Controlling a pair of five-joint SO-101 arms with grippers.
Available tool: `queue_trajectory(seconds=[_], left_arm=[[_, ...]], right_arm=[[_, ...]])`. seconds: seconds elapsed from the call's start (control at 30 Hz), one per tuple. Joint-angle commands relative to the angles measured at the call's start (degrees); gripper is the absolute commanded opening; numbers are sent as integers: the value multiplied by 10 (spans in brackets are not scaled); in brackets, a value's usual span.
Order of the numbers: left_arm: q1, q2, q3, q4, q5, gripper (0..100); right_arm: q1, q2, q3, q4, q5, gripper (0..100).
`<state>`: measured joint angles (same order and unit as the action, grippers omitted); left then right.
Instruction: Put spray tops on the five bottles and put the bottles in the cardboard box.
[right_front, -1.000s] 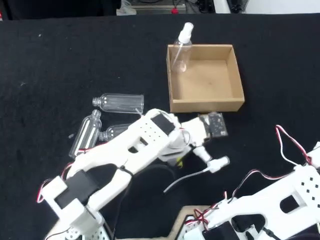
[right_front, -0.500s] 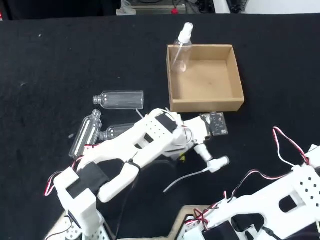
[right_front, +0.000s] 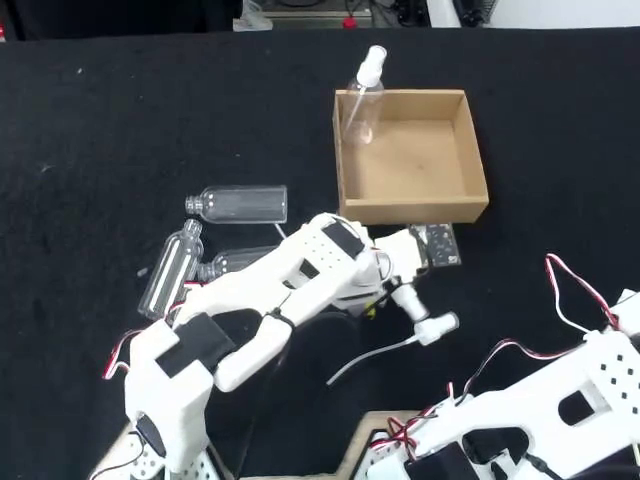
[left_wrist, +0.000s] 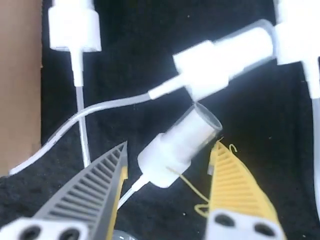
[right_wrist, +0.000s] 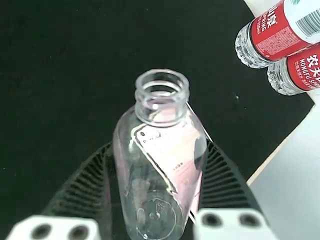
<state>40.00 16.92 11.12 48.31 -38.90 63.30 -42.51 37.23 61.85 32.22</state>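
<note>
**A:** Where to find the top (left_wrist: 175, 150) for this step?

**B:** Between the tips of the left gripper (left_wrist: 170, 147), jaws spread to either side and seemingly not gripping. At 6 o'clock of the box (right_front: 470, 150), just off its near wall. Lying aslant on the black table (right_front: 100, 120), clear cap pointing away from the wrist, thin tube trailing back toward it.

**A:** How best to take it?

**B:** Probably by closing on the white collar rather than the slick clear cap. Squeeze gently and lift straight up, to keep the tube from snagging the neighbouring tubes. Then carry it to the open bottle (right_wrist: 160, 150), clamped by its body in the right gripper (right_wrist: 159, 165) with the mouth facing away from the wrist. Feed the tube in first, then seat the collar squarely on the neck. Worth watching for a nudge to the nearest loose top, lying just beside.

**A:** And the counts?

**B:** Four tops: the one between the jaws, plus three spare tops (left_wrist: 220, 55) close around it. Five bottles: one capped bottle (right_front: 365, 95) standing in the box's 11 o'clock corner, three bare bottles (right_front: 240, 202) lying together at 8 o'clock of the box, and the open bottle in the right gripper. One box. Also two red-labelled bottles (right_wrist: 280, 35) by the table's edge, apparently no part of the job.
</note>
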Motion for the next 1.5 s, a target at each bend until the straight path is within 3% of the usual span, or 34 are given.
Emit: queue_trajectory(seconds=[0.0,0.2,0.43,0.67,0.83,0.97,1.23,1.47], left_arm=[[10,-1,-18,6,-2,253],[5,-1,-15,35,-3,245],[5,-1,-29,35,26,103],[5,-7,-51,42,42,102],[1,-83,-66,91,42,99],[-39,-173,-66,95,65,102],[-97,-355,-64,98,156,102],[-147,-490,-65,93,229,101]], right_arm=[[-10,-21,-5,-12,9,109],[-10,-22,5,-12,9,109],[-11,-22,17,-16,9,109],[-11,-22,16,-14,9,109],[-11,-22,17,-12,9,109],[-30,-22,23,-11,8,109],[-105,-22,29,18,4,109],[-252,-26,29,69,-12,109]])
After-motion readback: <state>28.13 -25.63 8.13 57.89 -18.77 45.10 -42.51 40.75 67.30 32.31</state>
